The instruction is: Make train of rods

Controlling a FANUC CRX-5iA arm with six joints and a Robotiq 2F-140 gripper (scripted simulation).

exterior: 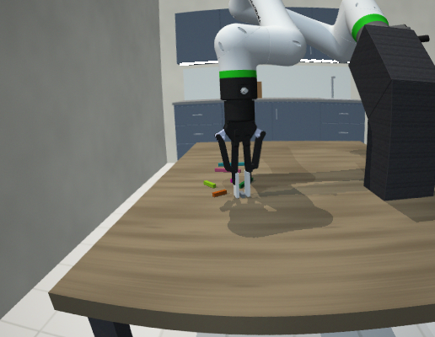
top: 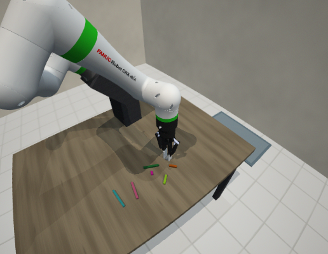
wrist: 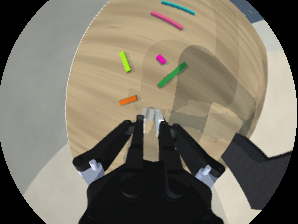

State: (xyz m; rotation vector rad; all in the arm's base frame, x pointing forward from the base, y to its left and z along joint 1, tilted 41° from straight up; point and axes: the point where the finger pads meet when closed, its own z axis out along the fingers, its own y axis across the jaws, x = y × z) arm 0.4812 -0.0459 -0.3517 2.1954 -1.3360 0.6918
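My gripper (top: 167, 158) (exterior: 242, 195) (wrist: 151, 113) points down at the table with its fingers a little apart. A small grey rod (exterior: 243, 195) (wrist: 151, 114) lies between the fingertips, with narrow gaps seen beside it; the fingers mostly hide it in the top view. An orange rod (top: 173, 166) (exterior: 219, 193) (wrist: 128, 100) lies close by. A green rod (top: 151, 166) (wrist: 172, 75) and a short magenta rod (top: 152, 173) (wrist: 161, 59) lie near each other, apart. A lime rod (top: 165, 179) (exterior: 209, 184) (wrist: 125, 61) lies separately. The turquoise rod (top: 118, 198) (wrist: 178, 7) lies farthest from the gripper.
A pink rod (top: 135, 190) (exterior: 222, 170) (wrist: 167, 20) lies beside the turquoise one with a gap. The table's long edge (top: 185, 210) runs past the lime and orange rods. The arm's dark pedestal (top: 125, 111) (exterior: 398, 139) stands on the table.
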